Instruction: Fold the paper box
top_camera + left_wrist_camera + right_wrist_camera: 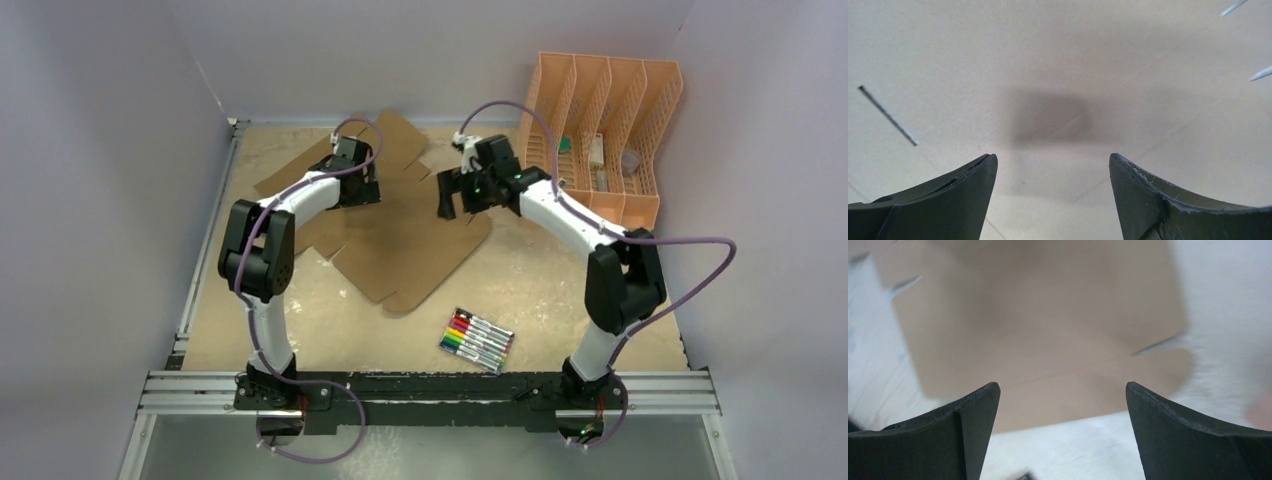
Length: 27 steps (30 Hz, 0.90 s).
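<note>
The paper box (410, 245) lies flat and unfolded on the worktop (560, 290), in the middle toward the far side. The left tool (1053, 165) hangs over the far left part of the sheet, fingers wide apart, nothing between them. The right tool (1063, 390) is over the sheet's far right edge, also wide open and empty. A pack of markers (477, 340) lies nearer the arms' bases; a peach organizer (600, 130) stands in the far right corner.

Soft, even light is given from above. A dim shadow is cast on the box (1048, 117) in the left wrist view; the right wrist view is blurred.
</note>
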Each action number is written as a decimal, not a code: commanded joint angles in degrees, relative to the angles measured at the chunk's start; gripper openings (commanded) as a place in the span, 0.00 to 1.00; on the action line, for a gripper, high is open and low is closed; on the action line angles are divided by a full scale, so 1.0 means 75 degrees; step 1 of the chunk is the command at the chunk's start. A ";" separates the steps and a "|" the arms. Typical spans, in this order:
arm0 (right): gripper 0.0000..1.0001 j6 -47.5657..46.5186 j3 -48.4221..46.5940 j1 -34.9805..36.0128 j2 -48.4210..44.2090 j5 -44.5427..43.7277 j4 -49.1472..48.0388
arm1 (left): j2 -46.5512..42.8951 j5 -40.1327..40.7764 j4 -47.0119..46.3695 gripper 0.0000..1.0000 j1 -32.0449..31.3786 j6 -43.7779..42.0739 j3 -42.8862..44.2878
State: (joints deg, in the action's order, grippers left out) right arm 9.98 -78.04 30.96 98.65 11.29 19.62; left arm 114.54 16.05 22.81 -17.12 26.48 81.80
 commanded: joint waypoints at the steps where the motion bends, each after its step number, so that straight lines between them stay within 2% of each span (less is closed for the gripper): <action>1: 0.98 -0.0475 -0.1074 -0.0991 0.0877 -0.0105 -0.0219 | -0.1133 0.0187 0.0377 0.83 0.0246 0.0689 0.0087; 3: 0.97 -0.0717 -0.1752 -0.1286 0.1483 0.0071 -0.0209 | -0.1444 0.0088 0.0541 0.83 0.0464 0.0856 -0.0102; 9: 0.93 -0.0972 -0.3368 -0.1612 0.3249 0.0447 -0.0152 | -0.2358 -0.0004 0.0027 0.84 0.1303 0.1312 -0.1317; 13: 0.90 -0.0757 -0.3944 -0.1615 0.3737 0.0698 0.0132 | -0.1945 -0.0455 0.0131 0.85 0.1462 0.1266 -0.1287; 16: 0.91 -0.0553 -0.3835 -0.1619 0.3761 0.0709 -0.0094 | -0.1558 -0.0604 -0.0079 0.85 0.1462 0.1131 -0.1149; 19: 0.88 -0.0532 -0.3736 -0.1617 0.3830 0.1043 0.0236 | -0.1159 -0.0622 0.0064 0.84 0.1450 0.0822 -0.0842; 27: 0.75 -0.0420 -0.1775 -0.1578 0.2972 0.1705 0.0042 | -0.0639 -0.1074 0.0036 0.83 0.1434 0.0503 -0.0674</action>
State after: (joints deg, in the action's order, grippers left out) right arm 5.56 -96.77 18.72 126.74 19.55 18.65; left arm 109.34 10.50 24.51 -6.17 32.29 74.08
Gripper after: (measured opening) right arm 0.775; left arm 0.835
